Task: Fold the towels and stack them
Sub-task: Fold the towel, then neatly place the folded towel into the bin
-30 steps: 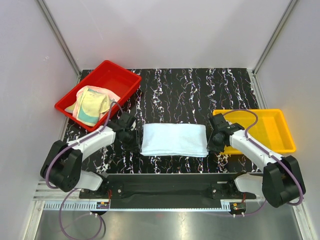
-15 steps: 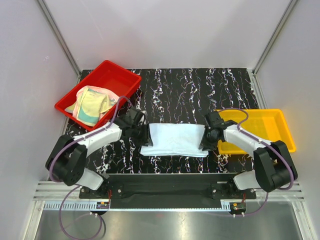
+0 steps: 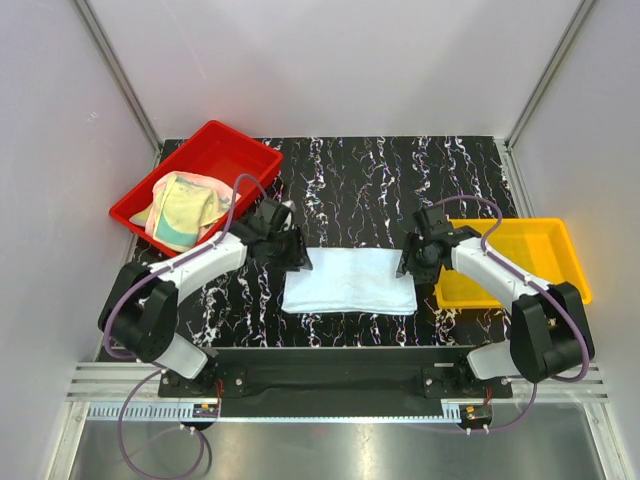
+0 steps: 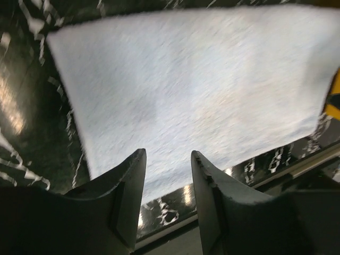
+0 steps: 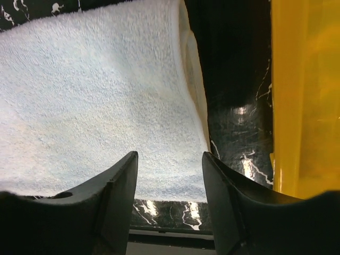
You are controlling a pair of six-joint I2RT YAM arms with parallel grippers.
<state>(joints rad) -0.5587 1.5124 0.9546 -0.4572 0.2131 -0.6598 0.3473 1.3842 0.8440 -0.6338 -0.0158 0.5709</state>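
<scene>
Pale towel [image 3: 350, 282] lies folded flat at front-centre of the table, long axis left–right. Left gripper [image 4: 167, 172] at its left short edge, right gripper [image 5: 169, 172] at its right; both spread, holding nothing. Arms equally near. Other towels [image 3: 185, 208] heaped in red tray [image 3: 238, 160].

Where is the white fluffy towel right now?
In the top view, the white towel lies flat on the black table, near the middle front, between the left gripper and the right gripper, with the yellow tray to its right.
</scene>
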